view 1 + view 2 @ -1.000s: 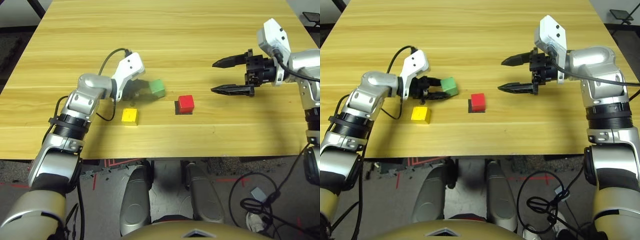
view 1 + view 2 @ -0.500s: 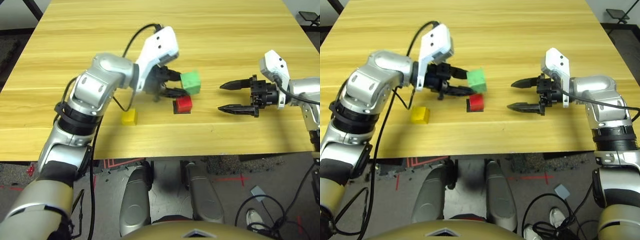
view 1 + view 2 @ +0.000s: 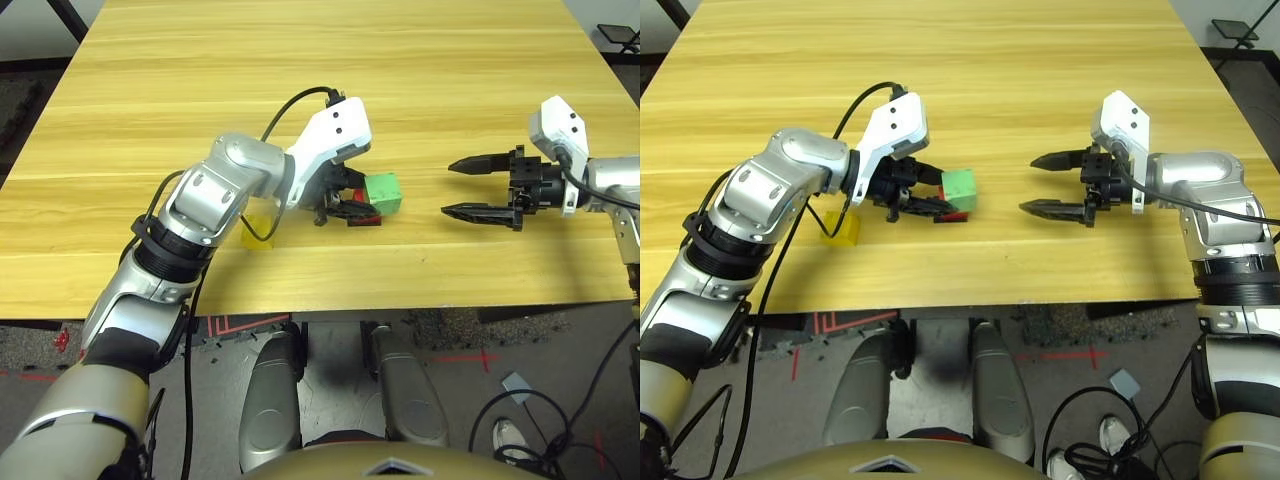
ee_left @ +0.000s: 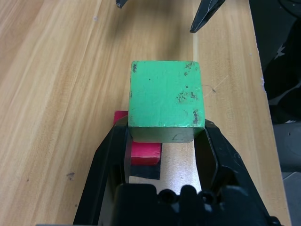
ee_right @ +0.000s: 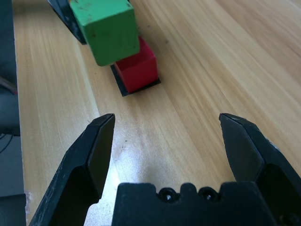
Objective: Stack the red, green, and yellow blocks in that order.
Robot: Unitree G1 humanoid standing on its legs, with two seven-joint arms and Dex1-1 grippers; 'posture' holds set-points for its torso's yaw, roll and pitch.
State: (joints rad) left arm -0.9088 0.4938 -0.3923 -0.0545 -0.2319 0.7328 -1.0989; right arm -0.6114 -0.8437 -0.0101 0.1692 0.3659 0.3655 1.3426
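Left claw (image 4: 167, 136) clamped on green block (image 4: 165, 96) above red block (image 5: 137, 68), likely to align and stack it; right claw (image 3: 1058, 185) spread apart

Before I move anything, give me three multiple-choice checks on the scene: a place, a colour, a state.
1. Where is the yellow block?
A) Inside the right pincer
B) On the table, left of the red block
C) On top of the red block

2. What colour is the block in the left pincer?
A) Green
B) Yellow
C) Red

3. How is the right pincer?
A) Shut on a block
B) Shut and empty
C) Open and empty

1: B, the yellow block lies on bare wood, left of the red one.
2: A, the left pincer's fingers flank the green block.
3: C, its fingers stand apart with only table between them.
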